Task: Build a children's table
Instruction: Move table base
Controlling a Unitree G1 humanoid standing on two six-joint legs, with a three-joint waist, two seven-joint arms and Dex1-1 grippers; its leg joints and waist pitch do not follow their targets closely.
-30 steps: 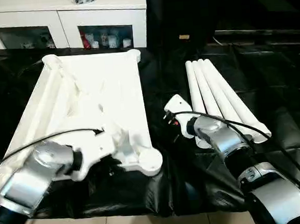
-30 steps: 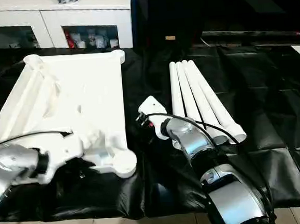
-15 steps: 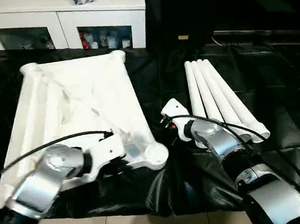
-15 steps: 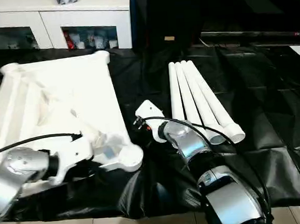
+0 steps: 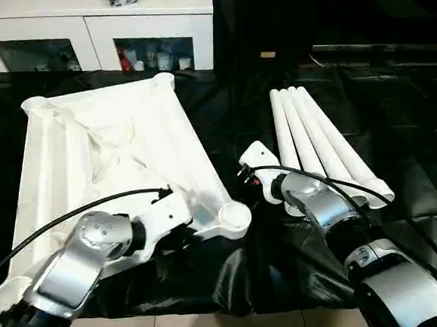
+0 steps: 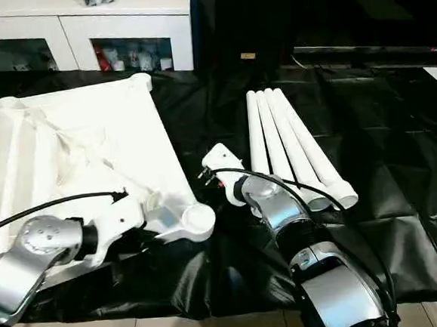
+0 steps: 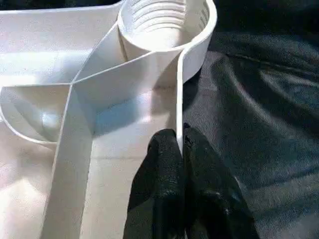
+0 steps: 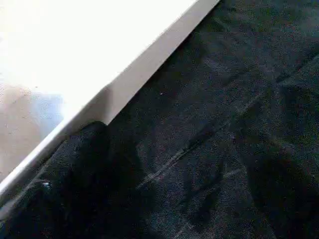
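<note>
white tabletop (image 5: 112,164) upside down, four legs (image 5: 319,144) beside

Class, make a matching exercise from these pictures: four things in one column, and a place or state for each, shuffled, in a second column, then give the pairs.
1. white plastic square tabletop
2. four long white tapered tube legs
3. left pincer
4. right pincer

a. lying side by side on the black cover
b. shut on a thin rim
c. open
d. ribbed underside up

Pairs: 1-d, 2-a, 3-b, 4-c
</note>
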